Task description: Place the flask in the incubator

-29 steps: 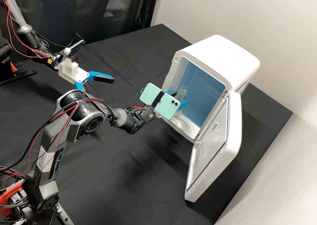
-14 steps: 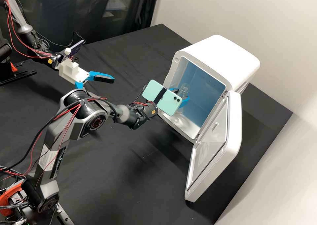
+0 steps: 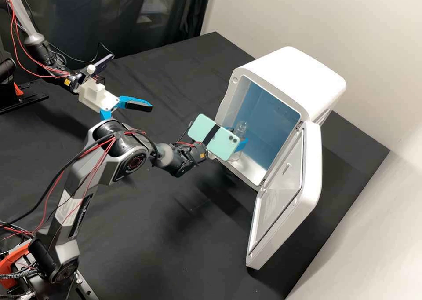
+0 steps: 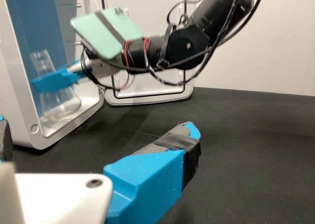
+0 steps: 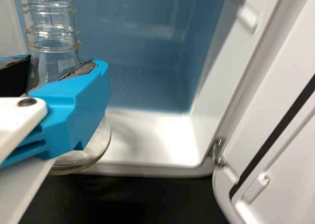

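**Flask (image 4: 54,93) held at the mouth of the incubator (image 3: 290,71)**

Right claw (image 4: 53,81): clamped on the flask. One blue finger lies across the shoulder just below the threaded neck. The opposite finger is mostly cut off at the wrist view's edge.

Hidden: in the high view a mint-green phone (image 3: 215,137) strapped to the right wrist covers the flask body, so only the neck and a strip of blue finger show past it. Base contact is hard to judge. In the left wrist view the base sits at the chamber floor near the front lip, but I cannot tell if it touches.

Flask: clear glass, conical body, wide round base, ribbed open neck.

Orientation: upright, long axis vertical, mouth up.

Position: just inside the blue-walled chamber, at the side away from the hinge.

Outward: the incubator's white door (image 3: 285,190) stands swung open, hinged on the side toward the table's (image 3: 176,229) near edge. Left claw (image 3: 129,107): fingers spread apart, gripping nothing, above the table and well apart from the incubator.
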